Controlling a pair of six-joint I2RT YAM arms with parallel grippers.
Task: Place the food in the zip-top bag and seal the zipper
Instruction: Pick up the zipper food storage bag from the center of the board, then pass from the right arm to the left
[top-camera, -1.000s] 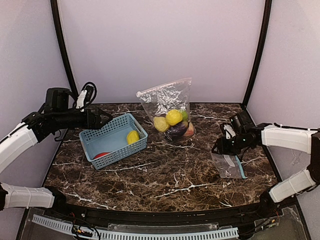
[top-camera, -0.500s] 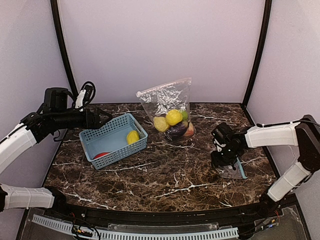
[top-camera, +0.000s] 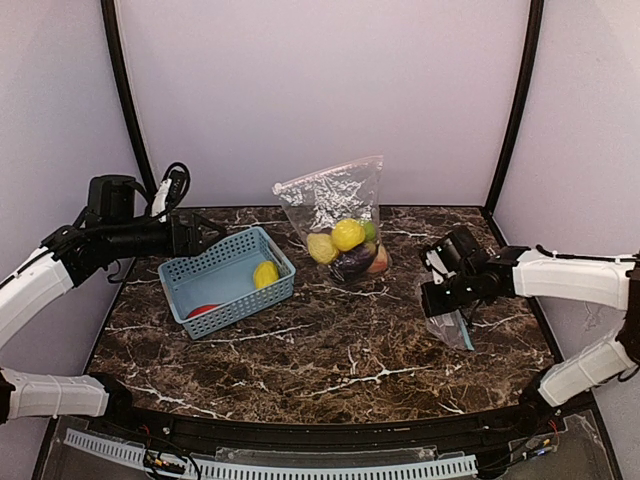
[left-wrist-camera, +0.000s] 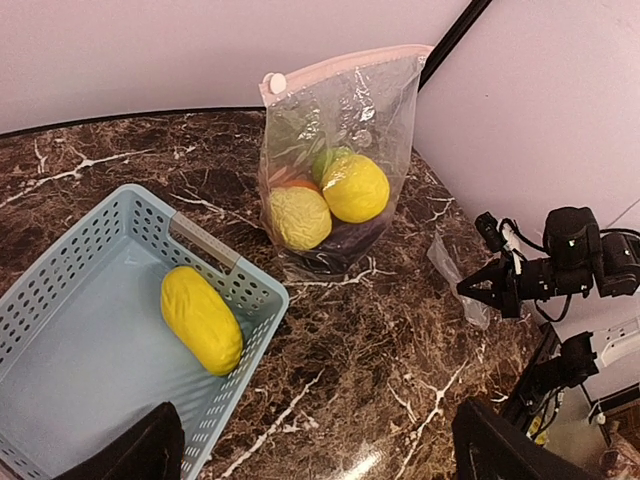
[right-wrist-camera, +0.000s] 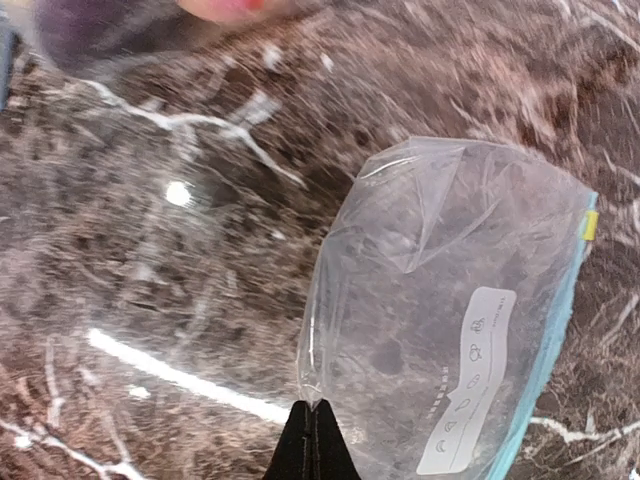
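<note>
Most food (top-camera: 345, 245) sits in the upright bag (top-camera: 335, 190) at the table's back. One lemon (top-camera: 265, 273) and a red piece (top-camera: 203, 311) lie in the basket (top-camera: 243, 305). My right gripper (right-wrist-camera: 313, 420) is pinched on the edge of the flat bag (right-wrist-camera: 450, 330), and my left gripper (top-camera: 212, 236) gapes wide beside the basket. I should lift slowly so the film does not slip.

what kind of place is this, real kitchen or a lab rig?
Most likely an enclosed lab test cell, not a kitchen: bare pale walls framed by black corner posts, a marble-pattern tabletop, and glossy toy food in a standing zip-top bag.
</note>
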